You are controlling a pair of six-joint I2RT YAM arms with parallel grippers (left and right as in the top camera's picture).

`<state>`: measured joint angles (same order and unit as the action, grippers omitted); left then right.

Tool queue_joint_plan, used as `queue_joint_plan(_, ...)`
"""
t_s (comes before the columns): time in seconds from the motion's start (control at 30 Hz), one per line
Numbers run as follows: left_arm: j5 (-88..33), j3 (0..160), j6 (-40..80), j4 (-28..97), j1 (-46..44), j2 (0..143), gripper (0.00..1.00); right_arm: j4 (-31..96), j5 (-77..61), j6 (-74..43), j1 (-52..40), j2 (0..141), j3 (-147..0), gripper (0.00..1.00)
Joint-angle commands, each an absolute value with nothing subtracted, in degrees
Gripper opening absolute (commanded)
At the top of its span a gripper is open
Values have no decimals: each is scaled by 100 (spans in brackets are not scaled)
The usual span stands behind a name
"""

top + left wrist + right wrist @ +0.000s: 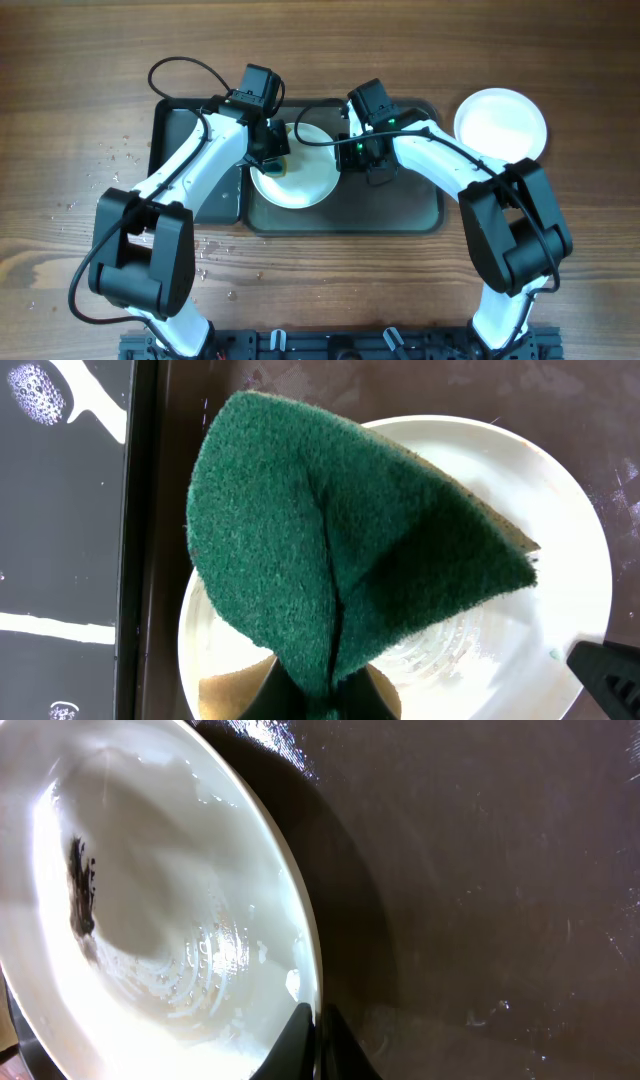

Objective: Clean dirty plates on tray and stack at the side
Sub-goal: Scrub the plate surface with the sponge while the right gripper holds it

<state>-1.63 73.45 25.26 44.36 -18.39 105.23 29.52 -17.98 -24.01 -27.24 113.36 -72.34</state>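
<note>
A white plate (pixel 310 178) lies on the dark grey-green tray (pixel 400 205), slightly lifted at its right rim. My left gripper (pixel 277 150) is shut on a folded green scouring pad (pixel 330 550), which hangs over the plate (pixel 560 560). On the plate's right rim, my right gripper (pixel 350 152) is shut, one finger inside and one outside (pixel 315 1032). The right wrist view shows this plate (pixel 150 930) wet, with a black smear (pixel 82 885). A second white plate (pixel 500 125) sits on the table, right of the tray.
A narrower glossy black tray (pixel 190 150) adjoins the big tray's left side and shows in the left wrist view (pixel 60 510). Water drops (pixel 120 150) speckle the wooden table on the left. The right half of the tray (pixel 480 870) is bare and wet.
</note>
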Motion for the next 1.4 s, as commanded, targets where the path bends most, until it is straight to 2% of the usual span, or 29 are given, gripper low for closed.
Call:
queue_joint_plan(0.0,-189,7306,2620,4421,-1855,10578,4,2963,-1756,-2414,-2742,11229,-7188,4)
queue_joint_plan(0.17,-189,7306,2617,4421,-1855,10578,4,2967,-1758,-2416,-2742,11229,-7188,5)
queue_joint_plan(0.27,-189,7306,2617,4418,-1855,10578,4,2993,-1758,-2418,-2744,11229,-7188,10)
queue_joint_plan(0.53,-185,7306,2593,4418,-1855,10578,4,3024,-1756,-2412,-2749,11229,-7188,10)
queue_joint_plan(1.17,-187,7306,2596,4418,-1855,10578,4,2945,-1653,-2418,-2779,11308,-7185,9)
queue_joint_plan(1.27,-185,7306,2596,4418,-1855,10578,4,2943,-1651,-2416,-2779,11308,-7185,5)
queue_joint_plan(1.37,-185,7306,2596,4418,-1855,10578,4,2941,-1651,-2418,-2779,11308,-7185,4)
